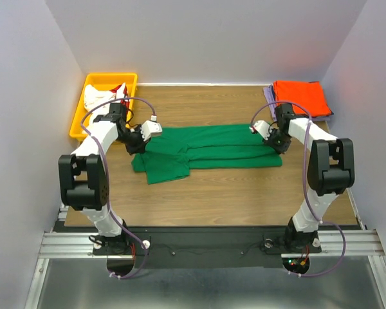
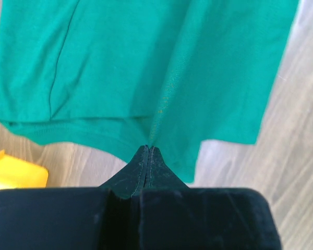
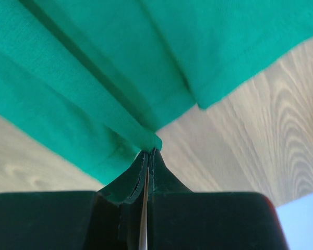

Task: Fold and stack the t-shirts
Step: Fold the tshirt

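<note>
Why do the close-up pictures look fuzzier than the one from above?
Left wrist view: the left claw is near the lens, dark and soft-edged, with pale glare on the table. Right wrist view: the green t-shirt blurs near the right claw. Top view: evenly lit, sharp.

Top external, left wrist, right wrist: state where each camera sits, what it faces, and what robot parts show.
Top external: above and behind the arms, looking down at the table, green t-shirt, orange t-shirt and yellow bin; both arms show.
Left wrist: on the left arm, looking past the left gripper, shut on the green t-shirt's edge.
Right wrist: on the right arm, looking past the right gripper, shut on the shirt's other end.
Shared: all three show the green t-shirt.
</note>
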Controlling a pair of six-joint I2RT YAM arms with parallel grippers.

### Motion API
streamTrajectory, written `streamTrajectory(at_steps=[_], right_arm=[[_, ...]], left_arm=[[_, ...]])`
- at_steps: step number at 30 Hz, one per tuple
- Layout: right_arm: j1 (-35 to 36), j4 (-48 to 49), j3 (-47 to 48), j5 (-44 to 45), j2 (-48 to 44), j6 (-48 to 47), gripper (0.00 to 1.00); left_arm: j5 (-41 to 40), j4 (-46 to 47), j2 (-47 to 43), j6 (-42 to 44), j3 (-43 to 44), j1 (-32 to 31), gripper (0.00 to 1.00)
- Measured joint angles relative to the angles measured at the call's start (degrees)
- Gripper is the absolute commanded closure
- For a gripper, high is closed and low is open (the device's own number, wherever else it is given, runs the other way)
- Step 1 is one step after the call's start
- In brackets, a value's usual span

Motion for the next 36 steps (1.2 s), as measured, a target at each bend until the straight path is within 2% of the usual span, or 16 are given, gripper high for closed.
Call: streamTrajectory(at_steps=[8,24,32,34,36], right_arm=[[-0.02,1.01,5.11,-0.04,7.72,1.36,0.99],[-0.35,1.75,5.99,-0.11,8.07,1.88,1.00],[-0.59,1.99,10.43,-0.11,11.45,3.06,0.99],[-0.61,2.08,10.84,-0.13,11.74,3.72,0.97],[-0.61,2.08,11.04,-0.20,11.80,4.48,0.78]], left_arm=[[0.07,3.65,7.28,-3.85,2.14,0.00,1.00],[0.15,2.73,9.60,-5.62,6.75,0.37,1.00],[-0.52,6.93,12.96,-8.41,6.73,0.37,1.00],[-0.90,8.31,14.38,-9.18,6.73,0.37,0.99],[-1.18,9.09,15.21,-9.73,6.73,0.37,0.88]])
